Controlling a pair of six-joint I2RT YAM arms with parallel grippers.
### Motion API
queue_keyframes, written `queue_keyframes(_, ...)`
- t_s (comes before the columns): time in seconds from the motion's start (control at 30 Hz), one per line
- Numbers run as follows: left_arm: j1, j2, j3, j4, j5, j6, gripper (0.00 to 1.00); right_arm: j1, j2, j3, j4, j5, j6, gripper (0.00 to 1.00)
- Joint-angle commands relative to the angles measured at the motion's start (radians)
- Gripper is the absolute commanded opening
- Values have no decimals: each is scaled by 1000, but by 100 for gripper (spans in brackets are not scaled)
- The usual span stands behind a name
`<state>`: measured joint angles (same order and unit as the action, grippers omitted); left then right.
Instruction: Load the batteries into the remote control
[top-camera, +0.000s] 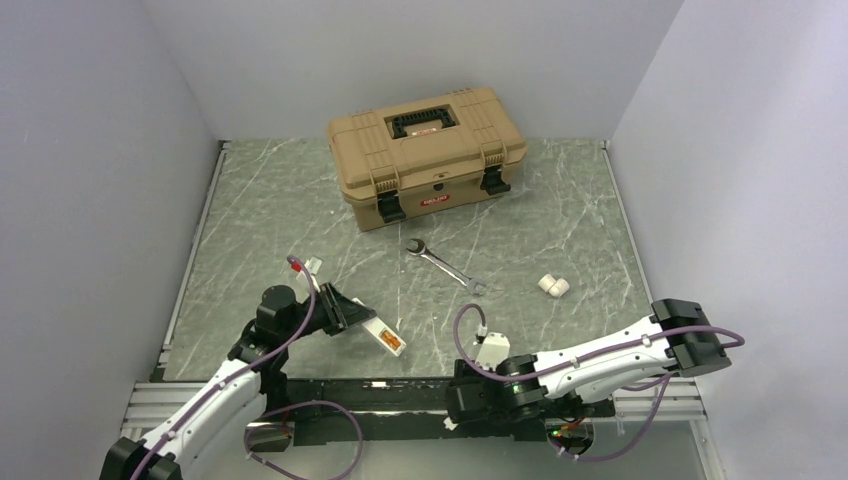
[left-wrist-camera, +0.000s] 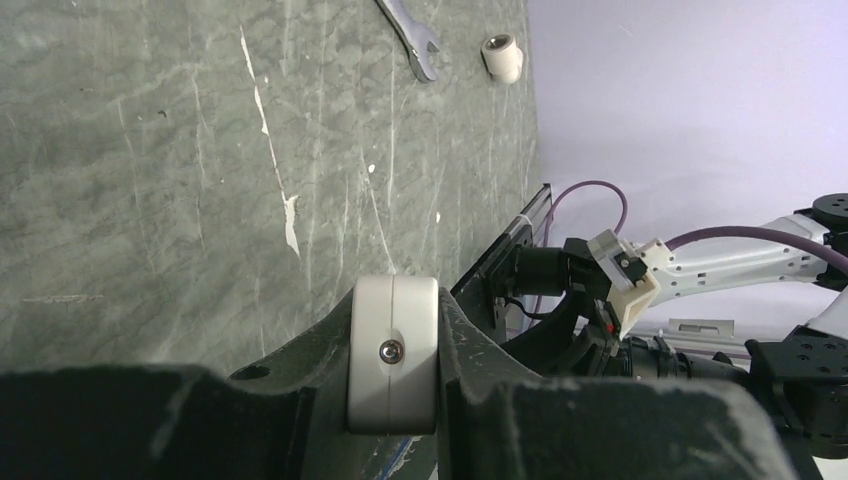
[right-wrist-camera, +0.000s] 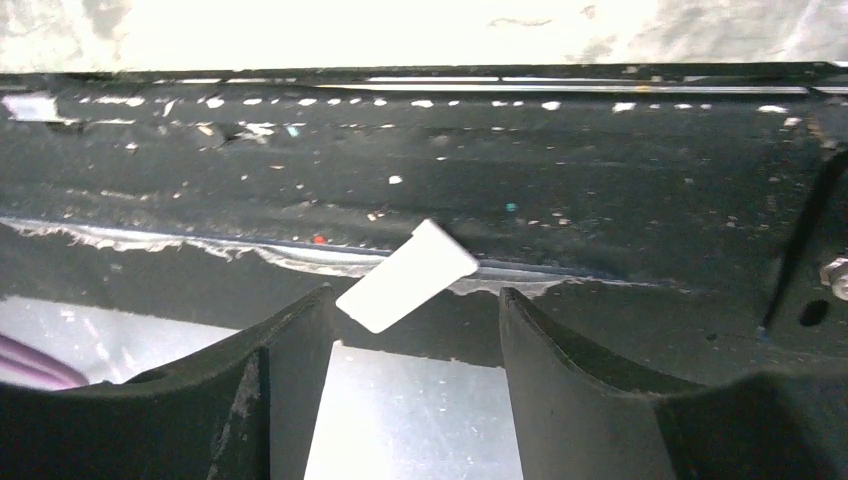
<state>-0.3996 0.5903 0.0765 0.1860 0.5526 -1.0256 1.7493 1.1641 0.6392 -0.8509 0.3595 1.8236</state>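
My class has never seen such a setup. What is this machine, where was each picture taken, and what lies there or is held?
Two robot arms, left and right, are bolted to a table. One picture looks down from above; two are taken from the wrists. On the table lie a tan toolbox, a wrench and a small white fitting. The left tool is shut on the white remote control. The right tool is open and empty, facing a small flat white piece on the black rail.

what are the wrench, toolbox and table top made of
Wrench: likely bare steel, by its bright silvery sheen.
Toolbox: likely moulded plastic, matte tan, ribbed lid, black latches.
Table top: dull grey-green with white veins; stone or a stone-look sheet, can't tell.
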Motion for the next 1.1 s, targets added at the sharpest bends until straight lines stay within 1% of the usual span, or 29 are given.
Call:
queue_keyframes(0.0, -1, -17, 1, 67, 20, 1, 0, 8, 14, 22, 125, 34, -100, 62)
queue_keyframes(0.07, 0, -15, -3, 71, 20, -2, 0, 11, 23, 25, 196, 31, -210, 62)
queue_keyframes(0.13, -1, -15, -6, 79, 20, -7, 0, 11, 22, 14, 254, 18, -267, 61)
queue_keyframes(0.23, -1, -19, -6, 75, 16, -10, 0, 11, 11, -16, 333, -12, -290, 61)
queue_keyframes(0.33, -1, -27, -4, 63, 12, -7, 0, 17, 13, -20, 314, -34, -273, 61)
queue_keyframes(0.43, 0, -28, -3, 56, 9, -3, 0, 25, 27, 0, 285, -62, -297, 61)
queue_keyframes(0.6, -1, -14, 0, 66, 12, -5, 0, 28, 76, 9, 314, -130, -345, 61)
queue_keyframes(0.9, -1, -26, 9, 36, 3, 2, 0, 30, 82, -34, 325, -146, -324, 63)
queue_keyframes(1.07, -1, -15, 9, 47, 5, 0, 0, 30, 88, -40, 333, -163, -326, 63)
